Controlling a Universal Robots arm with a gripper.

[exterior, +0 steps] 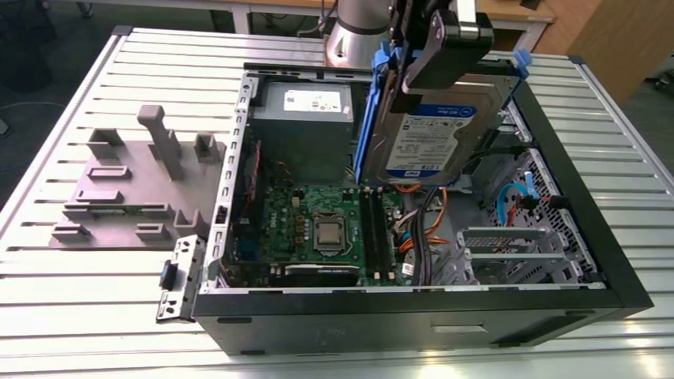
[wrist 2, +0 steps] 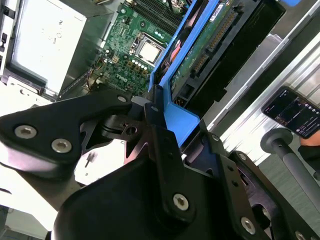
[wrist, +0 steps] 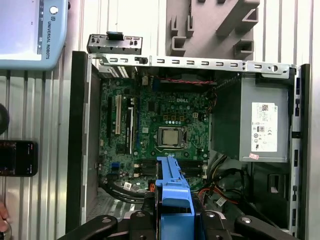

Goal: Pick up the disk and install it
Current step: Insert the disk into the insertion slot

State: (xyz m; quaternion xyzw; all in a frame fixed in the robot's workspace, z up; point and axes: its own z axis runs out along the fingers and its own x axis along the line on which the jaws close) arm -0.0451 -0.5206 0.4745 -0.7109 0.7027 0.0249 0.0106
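The disk [exterior: 434,134] hangs on edge above the open computer case [exterior: 421,316]. It is a silver drive with a white-and-blue label, set in a blue plastic rail frame [exterior: 368,126]. My gripper [exterior: 427,59] is shut on its upper end, clamping the blue frame. In the first wrist view the frame [wrist: 173,187] sticks out between the black fingers [wrist: 150,220] over the motherboard. In the second wrist view the disk's green circuit underside [wrist 2: 205,47] and blue frame [wrist 2: 176,117] extend away from the gripper [wrist 2: 160,125].
Inside the case lie the green motherboard [exterior: 316,225], the grey power-supply box [exterior: 303,126], loose cables [exterior: 421,229] and a silver cage [exterior: 506,249]. A grey fixture [exterior: 137,181] stands on the slatted table at the exterior view's left. A phone [wrist: 17,157] is held beside the case.
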